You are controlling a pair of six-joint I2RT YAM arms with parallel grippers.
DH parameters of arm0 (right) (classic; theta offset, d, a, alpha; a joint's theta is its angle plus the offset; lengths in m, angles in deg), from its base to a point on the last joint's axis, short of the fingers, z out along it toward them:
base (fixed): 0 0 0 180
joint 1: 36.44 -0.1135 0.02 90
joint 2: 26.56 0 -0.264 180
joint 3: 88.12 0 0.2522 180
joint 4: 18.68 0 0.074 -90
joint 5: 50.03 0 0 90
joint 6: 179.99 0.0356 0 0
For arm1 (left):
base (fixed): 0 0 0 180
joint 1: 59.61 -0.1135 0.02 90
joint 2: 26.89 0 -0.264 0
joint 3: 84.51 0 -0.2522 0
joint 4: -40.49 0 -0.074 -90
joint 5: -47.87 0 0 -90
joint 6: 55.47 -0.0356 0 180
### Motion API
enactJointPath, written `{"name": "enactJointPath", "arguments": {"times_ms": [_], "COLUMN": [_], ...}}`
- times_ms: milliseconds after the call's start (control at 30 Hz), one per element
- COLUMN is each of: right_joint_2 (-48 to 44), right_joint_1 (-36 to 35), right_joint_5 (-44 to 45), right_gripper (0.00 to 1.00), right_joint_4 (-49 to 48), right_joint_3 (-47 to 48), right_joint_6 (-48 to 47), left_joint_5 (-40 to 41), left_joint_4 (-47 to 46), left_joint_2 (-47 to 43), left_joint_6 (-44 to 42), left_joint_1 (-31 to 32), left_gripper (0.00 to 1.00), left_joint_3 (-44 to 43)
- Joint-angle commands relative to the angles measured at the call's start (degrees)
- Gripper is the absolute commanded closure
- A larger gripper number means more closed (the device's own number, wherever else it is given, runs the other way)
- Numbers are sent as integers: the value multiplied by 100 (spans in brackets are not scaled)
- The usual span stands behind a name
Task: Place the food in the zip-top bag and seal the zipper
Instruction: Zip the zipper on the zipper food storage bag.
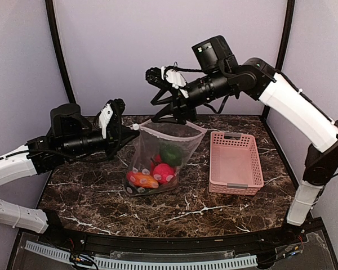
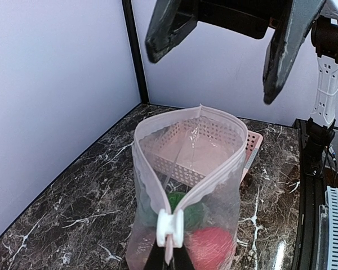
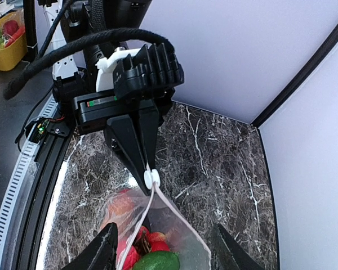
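Closest in the left wrist view, the left gripper [image 2: 170, 256] has its jaws pressed together on the white slider [image 2: 170, 227] at one end of the zip strip [image 2: 217, 173]. From there the strip's two pale halves bow apart into an open loop running away toward the right gripper [image 2: 214, 73]. That gripper hangs above the loop's other end, jaws apart, apparently touching nothing. The bag [image 2: 149, 225] is thin, clear, crinkly film.

In the right wrist view, that gripper's own fingers straddle the mouth, with glossy rounded toy food [image 3: 158, 261] below.

From above, the bag stands upright in the middle of the table [image 1: 90, 191], mouth up. Its strip lies roughly parallel to the far edge. A pink slotted basket [image 1: 235, 166] sits toward the right edge. Sealing likely needs the right jaws, which are nearer, to pinch the free end.
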Motion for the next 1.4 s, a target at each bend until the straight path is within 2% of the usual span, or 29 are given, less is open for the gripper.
{"name": "enactJointPath", "arguments": {"times_ms": [0,267,500,600,833,1000,1233,1367], "right_joint_2": [503,809,915,953,1010,1054,1118,1154], "right_joint_1": [-214,-522,-525,-535,-555,-581,-600,-613], "right_joint_5": [-281,-281,-250,-187,-92,-4,121,114], "right_gripper": [48,53,70,74,75,80,79,83], "right_joint_4": [4,-92,-163,-186,-220,-248,-319,-354], "right_joint_3": [301,349,444,459,412,407,400,423], "right_joint_6": [-12,-101,-26,-15,-40,-91,-171,-195], "left_joint_5": [-304,-396,-338,-342,-372,-381,-434,-430], "left_joint_4": [93,296,254,264,262,286,305,337], "left_joint_2": [-67,-226,-426,-467,-543,-560,-557,-557], "left_joint_6": [-267,-468,-625,-625,-585,-568,-568,-617], "left_joint_1": [-20,-20,-20,-23,-22,-24,-20,-25], "left_gripper": [99,99,99,99,99,99,99,99], "left_joint_3": [-196,-133,70,91,136,151,167,157]}}
